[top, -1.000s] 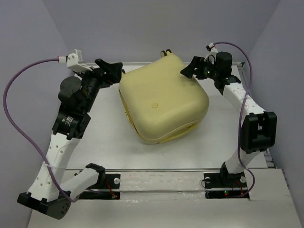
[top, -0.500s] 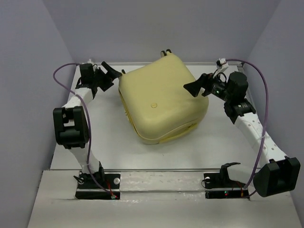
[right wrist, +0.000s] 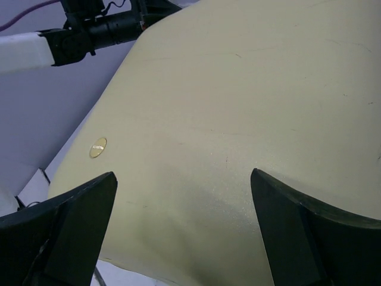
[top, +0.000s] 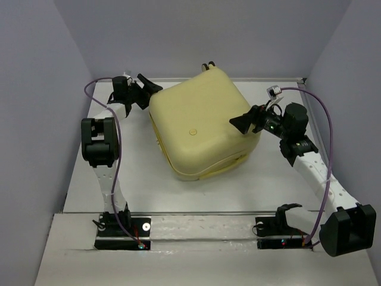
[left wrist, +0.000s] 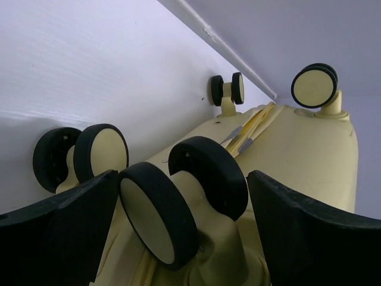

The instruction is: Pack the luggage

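Right now the luggage [top: 205,125], a pale-yellow hard-shell suitcase, lies flat and shut on the table [top: 143,179], filling the upper middle of the overhead view, its round badge [top: 192,131] facing up. The left claw [top: 147,90] sits at the case's upper-left corner, released and spread wide, and its wrist view shows a pair of black-and-cream caster wheels [left wrist: 178,208] between its fingers [left wrist: 53,238], not yet pinched. The right claw [top: 243,119] hangs over the right-hand edge of the shell, likewise released, holding nothing; its wrist view is almost all smooth yellow lid. The risk, as I judge it, lies in the holds on offer: a caster can swivel or roll under the fingers, so a pinch there may slip, and the rounded shell gives the right claw nothing to bite. A push from one side alone could skate the shut case across the table rather than open it.
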You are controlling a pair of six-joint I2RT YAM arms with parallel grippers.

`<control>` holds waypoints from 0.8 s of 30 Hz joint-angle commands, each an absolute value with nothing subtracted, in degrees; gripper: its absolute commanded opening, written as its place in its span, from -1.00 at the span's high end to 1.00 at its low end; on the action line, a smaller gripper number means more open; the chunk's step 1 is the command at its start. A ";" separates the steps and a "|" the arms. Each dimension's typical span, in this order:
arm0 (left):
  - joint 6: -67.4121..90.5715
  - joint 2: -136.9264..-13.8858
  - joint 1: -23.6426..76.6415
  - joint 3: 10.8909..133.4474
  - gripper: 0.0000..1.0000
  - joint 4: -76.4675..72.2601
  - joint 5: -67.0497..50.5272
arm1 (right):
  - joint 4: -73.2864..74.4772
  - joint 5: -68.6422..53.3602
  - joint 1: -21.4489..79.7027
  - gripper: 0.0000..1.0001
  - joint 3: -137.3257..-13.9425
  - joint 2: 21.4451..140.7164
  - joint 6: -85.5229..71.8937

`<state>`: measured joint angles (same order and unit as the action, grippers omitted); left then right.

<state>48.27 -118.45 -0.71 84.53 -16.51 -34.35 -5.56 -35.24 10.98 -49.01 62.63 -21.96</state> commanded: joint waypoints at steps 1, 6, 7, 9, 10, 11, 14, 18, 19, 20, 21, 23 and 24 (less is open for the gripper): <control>51.06 -120.15 -0.26 89.56 -0.98 -20.12 -36.21 | -8.79 -36.74 11.87 -1.00 -48.08 62.05 -22.32; 55.89 -124.01 1.84 92.10 -0.97 -24.78 -37.44 | -8.70 -36.21 12.39 -1.00 -46.76 62.40 -22.32; 56.59 -124.97 1.93 93.07 -0.93 -25.92 -37.79 | -8.53 -36.04 12.39 -1.00 -46.58 62.40 -22.41; 58.70 -125.94 2.02 93.60 -0.84 -28.02 -38.23 | -8.26 -35.95 12.39 -1.00 -46.23 62.31 -22.41; 59.84 -126.03 2.02 93.60 -0.76 -29.52 -38.41 | -8.00 -35.77 12.39 -1.00 -46.14 62.23 -22.41; 62.64 -126.12 2.02 92.91 -0.54 -33.62 -38.76 | -7.91 -35.51 12.39 -1.00 -45.97 62.05 -22.24; 68.53 -125.16 1.85 89.23 0.49 -44.24 -39.38 | -7.12 -35.42 12.39 -1.00 -45.35 61.35 -22.24; 73.30 -122.00 1.85 88.24 0.88 -48.16 -39.55 | -6.50 -34.11 12.39 -1.00 -43.51 59.59 -22.32; 72.95 -119.73 1.85 88.33 0.88 -48.16 -39.46 | -6.50 -33.75 12.39 -1.00 -43.07 59.33 -22.32; 72.78 -118.49 1.85 88.33 0.88 -47.99 -39.38 | -6.33 -33.05 12.39 -1.00 -42.28 59.24 -22.15; 72.51 -117.08 1.85 88.50 0.88 -46.94 -39.11 | -6.15 -32.79 12.39 -1.00 -42.01 59.41 -22.15; 71.46 -113.04 2.11 89.38 0.88 -45.45 -38.59 | -6.06 -32.08 12.39 -1.00 -41.84 60.55 -22.15; 70.76 -111.64 2.28 90.17 0.88 -42.57 -38.32 | -6.06 -31.99 12.39 -1.00 -41.92 60.90 -22.15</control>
<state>68.55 -125.69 0.58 87.37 -37.50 -36.21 -9.74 -34.04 11.77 -43.81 59.18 -22.00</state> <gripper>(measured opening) 0.760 0.998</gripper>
